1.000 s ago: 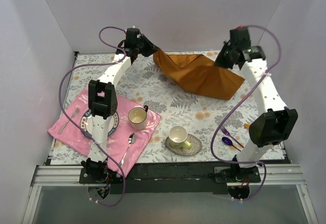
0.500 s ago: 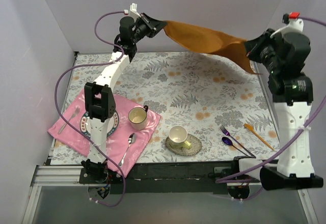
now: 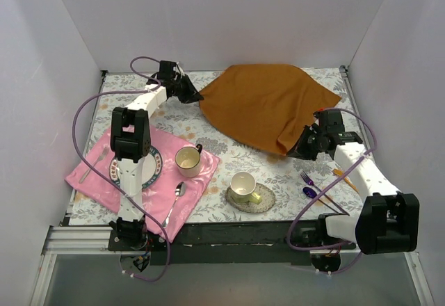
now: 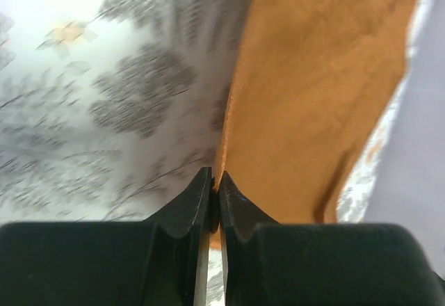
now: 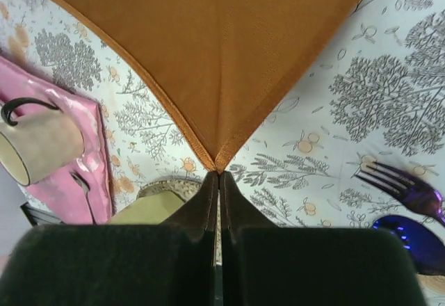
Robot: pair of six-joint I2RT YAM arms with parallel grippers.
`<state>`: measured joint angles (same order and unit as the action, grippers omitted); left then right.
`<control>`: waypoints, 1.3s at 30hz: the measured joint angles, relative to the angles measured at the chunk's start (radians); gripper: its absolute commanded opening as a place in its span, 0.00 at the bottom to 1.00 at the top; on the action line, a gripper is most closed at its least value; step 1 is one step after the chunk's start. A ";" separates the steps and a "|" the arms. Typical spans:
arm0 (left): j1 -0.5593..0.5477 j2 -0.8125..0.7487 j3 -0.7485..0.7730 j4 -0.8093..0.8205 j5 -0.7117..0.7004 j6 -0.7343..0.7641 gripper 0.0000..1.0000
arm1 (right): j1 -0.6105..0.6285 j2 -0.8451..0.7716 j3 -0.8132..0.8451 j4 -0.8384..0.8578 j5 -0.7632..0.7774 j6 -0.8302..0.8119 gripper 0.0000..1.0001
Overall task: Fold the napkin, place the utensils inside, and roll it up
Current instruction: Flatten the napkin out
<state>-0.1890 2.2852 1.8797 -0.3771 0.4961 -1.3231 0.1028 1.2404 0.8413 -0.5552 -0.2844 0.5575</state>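
Right now I see the napkin (image 3: 268,104) spread open across the far right of the table (image 3: 181,125). Its left corner is nipped in my left gripper (image 3: 194,96), jaws all but closed, and its near corner is clamped in my right gripper (image 3: 296,149), jaws fully closed. Just beyond that gripper, toward the near edge, lie the fork (image 3: 310,180), spoon (image 3: 311,193) and knife (image 3: 338,174), apart from the napkin.

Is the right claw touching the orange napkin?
Touching. The right wrist view shows the right gripper pinching the napkin by its corner between shut jaws.
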 measured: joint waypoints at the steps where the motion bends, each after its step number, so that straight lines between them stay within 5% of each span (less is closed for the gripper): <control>1: 0.005 0.009 -0.004 -0.029 -0.005 0.016 0.05 | 0.002 -0.018 -0.014 0.004 -0.005 0.005 0.01; 8: 0.008 0.011 -0.117 -0.137 -0.037 0.096 0.05 | 0.004 -0.131 -0.100 -0.062 0.013 0.020 0.01; 18: 0.005 -0.035 -0.214 -0.132 -0.024 0.111 0.02 | 0.004 -0.067 -0.139 -0.129 0.090 0.005 0.01; 23: -0.006 -0.049 -0.233 -0.119 -0.017 0.082 0.00 | -0.008 -0.189 -0.137 -0.188 0.189 0.020 0.01; 28: -0.031 -0.049 -0.214 -0.012 -0.013 -0.043 0.00 | -0.018 -0.122 -0.061 -0.220 0.189 0.010 0.01; 32: -0.063 0.013 0.016 0.068 0.009 -0.171 0.00 | -0.018 -0.050 0.029 -0.217 0.150 0.012 0.01; 36: -0.146 0.268 0.636 0.211 0.021 -0.285 0.00 | -0.053 -0.042 0.222 -0.256 0.155 0.012 0.01; 39: -0.221 0.215 0.596 0.403 0.016 -0.369 0.00 | -0.101 -0.077 0.414 -0.242 0.185 -0.009 0.01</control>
<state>-0.4103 2.5004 2.4760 0.0261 0.5125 -1.6924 0.0021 1.1629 1.2549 -0.7971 -0.0994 0.5488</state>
